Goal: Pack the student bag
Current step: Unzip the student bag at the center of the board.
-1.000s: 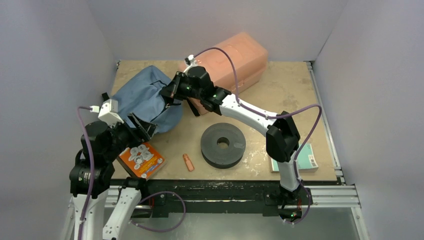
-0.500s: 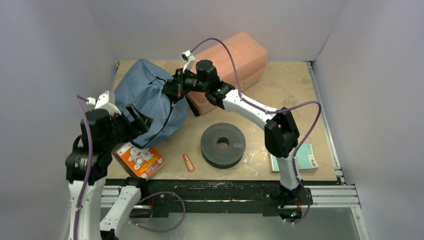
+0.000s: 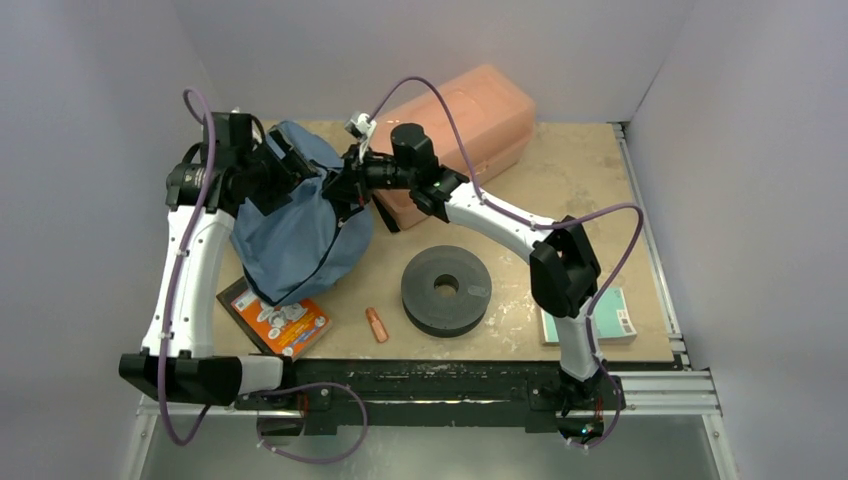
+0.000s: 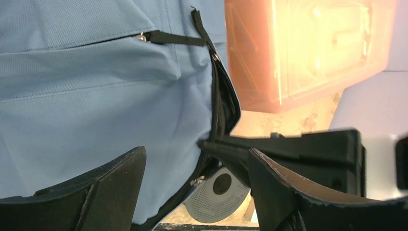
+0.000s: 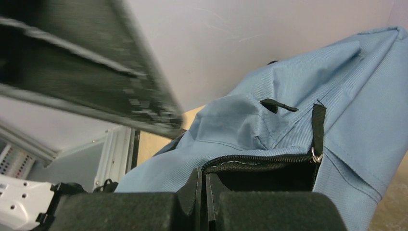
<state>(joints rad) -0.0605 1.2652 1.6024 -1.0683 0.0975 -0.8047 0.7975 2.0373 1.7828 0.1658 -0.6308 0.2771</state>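
The slate-blue student bag (image 3: 295, 235) stands raised at the back left of the table, its lower part hanging towards the front. My right gripper (image 3: 345, 185) is shut on the bag's black zipper edge (image 5: 269, 161), with the dark lining open beside it in the right wrist view (image 5: 204, 187). My left gripper (image 3: 290, 165) is at the bag's upper left side. Its jaws stand wide apart in the left wrist view (image 4: 197, 187), with blue fabric (image 4: 96, 96) in front of them and no hold on it.
A salmon-pink plastic box (image 3: 470, 115) stands behind the right gripper. A black ring-shaped disc (image 3: 446, 290) lies mid-table. An orange booklet (image 3: 280, 320) lies partly under the bag's front. A small orange piece (image 3: 376, 324) and a teal book (image 3: 610, 320) lie near the front edge.
My left arm has swung back from the front left to the bag's upper back side. The bag still hangs from my right gripper, sagging forward.
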